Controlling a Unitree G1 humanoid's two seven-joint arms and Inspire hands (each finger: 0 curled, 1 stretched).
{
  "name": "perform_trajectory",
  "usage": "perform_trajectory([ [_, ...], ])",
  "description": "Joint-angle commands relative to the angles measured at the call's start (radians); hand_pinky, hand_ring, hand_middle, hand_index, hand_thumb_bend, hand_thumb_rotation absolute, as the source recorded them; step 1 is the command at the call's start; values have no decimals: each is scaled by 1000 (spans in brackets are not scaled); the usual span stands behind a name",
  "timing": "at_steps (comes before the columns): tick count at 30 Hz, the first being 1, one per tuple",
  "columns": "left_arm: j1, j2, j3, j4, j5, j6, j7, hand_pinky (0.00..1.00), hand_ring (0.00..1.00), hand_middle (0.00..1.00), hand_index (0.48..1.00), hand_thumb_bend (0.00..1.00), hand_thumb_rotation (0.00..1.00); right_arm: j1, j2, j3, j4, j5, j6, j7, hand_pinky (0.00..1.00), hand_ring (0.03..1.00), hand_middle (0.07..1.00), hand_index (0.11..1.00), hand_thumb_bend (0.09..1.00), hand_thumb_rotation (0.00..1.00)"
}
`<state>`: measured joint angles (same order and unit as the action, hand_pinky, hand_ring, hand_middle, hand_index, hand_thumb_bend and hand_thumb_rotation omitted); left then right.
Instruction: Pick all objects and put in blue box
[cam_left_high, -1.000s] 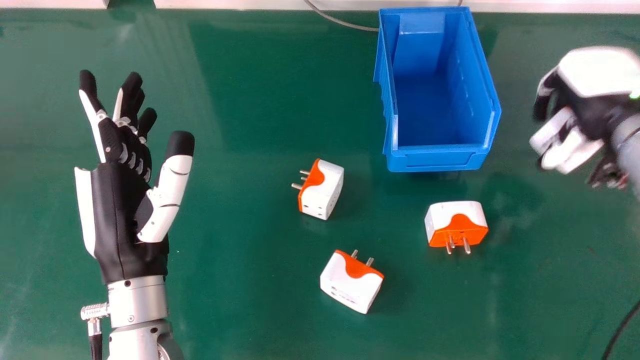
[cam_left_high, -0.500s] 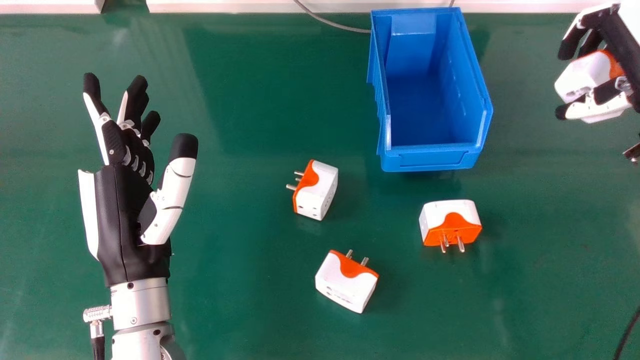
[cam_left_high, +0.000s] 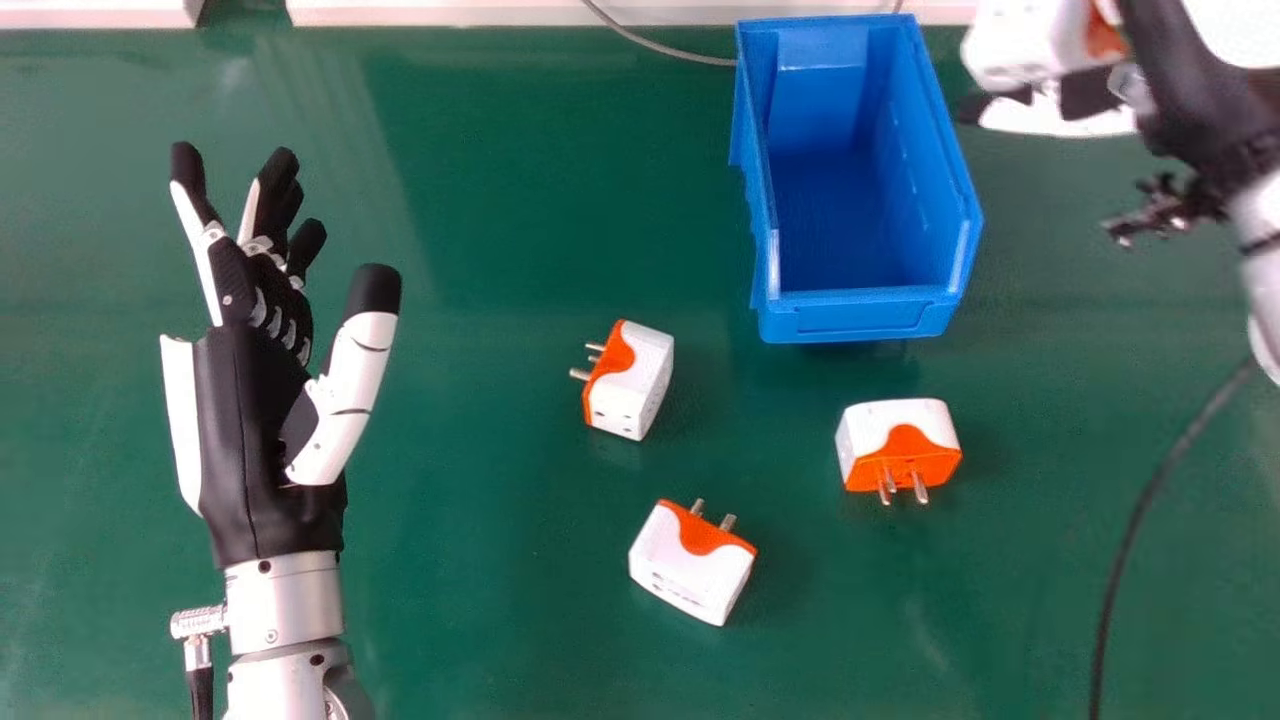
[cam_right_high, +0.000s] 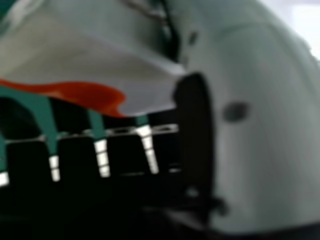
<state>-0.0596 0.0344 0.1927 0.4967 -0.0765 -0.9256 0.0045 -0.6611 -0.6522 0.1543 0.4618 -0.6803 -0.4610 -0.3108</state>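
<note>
Plug adapter (cam_left_high: 1015, 42) between thumb and fingers, our right hand (cam_left_high: 1190, 95) is closed just far enough to grip the white body. Its orange side is turned towards our palm, which leaves the body out front, where it should come free first on release. We have it beside the far right edge of the blue bin (cam_left_high: 865, 318), so the likely next move is across the side wall, then letting go over the open inside. Letting go too soon could catch the rim.

The bin's low front faces us, a sensible way round for loading. Nearer us on the table (cam_left_high: 480, 620) lie three more: the left adapter (cam_left_high: 640, 385), prongs to the left; the nearest adapter (cam_left_high: 690, 570), prongs pointing away; and the right adapter (cam_left_high: 900, 430), prongs towards us. We judge the job far from finished. Our left hand (cam_left_high: 245, 430) is idle and open, well apart from them.
</note>
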Motion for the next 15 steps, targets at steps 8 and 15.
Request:
perform_trajectory([
  [8,-4,-2,-2,-21,16,-1,16,919,945,925,912,659,570,-286,129,170,258,-149,97,17,178,400,492,496,515,0],
  [15,-11,-1,5,-22,42,3,36,922,945,925,915,675,600,-365,169,248,417,-201,126,-49,232,378,474,511,514,0],
])
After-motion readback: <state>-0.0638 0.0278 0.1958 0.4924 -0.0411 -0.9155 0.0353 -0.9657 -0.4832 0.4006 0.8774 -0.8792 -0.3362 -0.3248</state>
